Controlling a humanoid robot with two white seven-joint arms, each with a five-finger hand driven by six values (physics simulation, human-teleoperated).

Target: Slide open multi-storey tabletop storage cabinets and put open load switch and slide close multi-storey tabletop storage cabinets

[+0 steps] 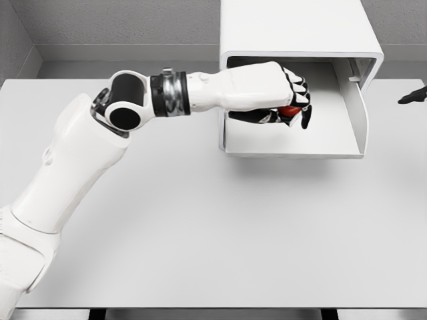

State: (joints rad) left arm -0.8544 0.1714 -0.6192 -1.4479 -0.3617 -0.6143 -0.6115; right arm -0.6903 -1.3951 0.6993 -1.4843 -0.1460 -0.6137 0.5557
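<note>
The white tabletop storage cabinet (300,30) stands at the back of the table, with its drawer (293,143) slid out toward me. My left hand (293,100) reaches over the open drawer, its fingers curled around a small red object, the load switch (291,111), which shows only partly between the black fingers. It is held above the drawer floor. At the right edge of the picture only dark fingertips (413,95) of my right hand show, level with the drawer's right wall.
The white table (213,233) spreads wide in front of the cabinet. My left arm (80,160) crosses the table's left part from the lower left up to the drawer. Grey walls close off the back.
</note>
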